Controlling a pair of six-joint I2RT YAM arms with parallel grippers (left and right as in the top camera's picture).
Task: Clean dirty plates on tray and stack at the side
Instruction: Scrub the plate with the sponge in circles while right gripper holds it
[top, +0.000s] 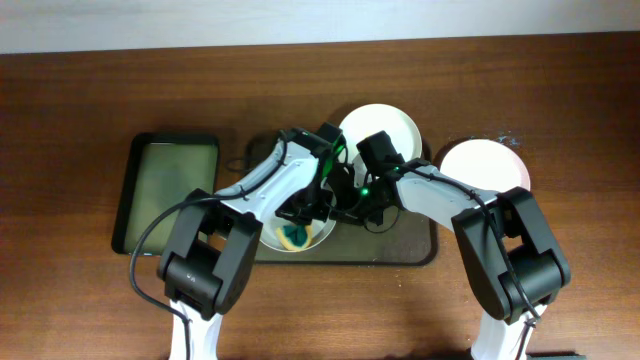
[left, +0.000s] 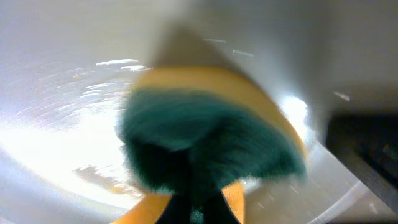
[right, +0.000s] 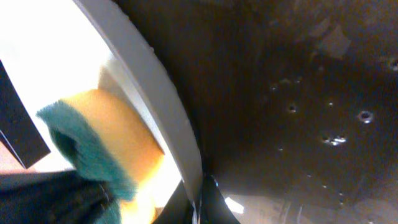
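Note:
A white plate (top: 318, 240) lies at the front left of the dark tray (top: 410, 250). My left gripper (top: 300, 222) is shut on a yellow sponge with a green scouring side (top: 295, 237) and presses it inside this plate. In the left wrist view the sponge (left: 205, 124) fills the middle over the plate's wet surface (left: 62, 81), with the fingers (left: 199, 214) at the bottom. My right gripper (top: 345, 212) is shut on the plate's right rim. The right wrist view shows the rim (right: 155, 87) pinched between the fingers (right: 199, 202), the sponge (right: 106, 130) and the tray floor (right: 298, 93).
A second white plate (top: 385, 122) sits at the tray's far edge. A third white plate (top: 490, 165) lies on the wooden table right of the tray, partly under my right arm. A smaller black-rimmed tray with a greenish inside (top: 165, 190) stands at the left.

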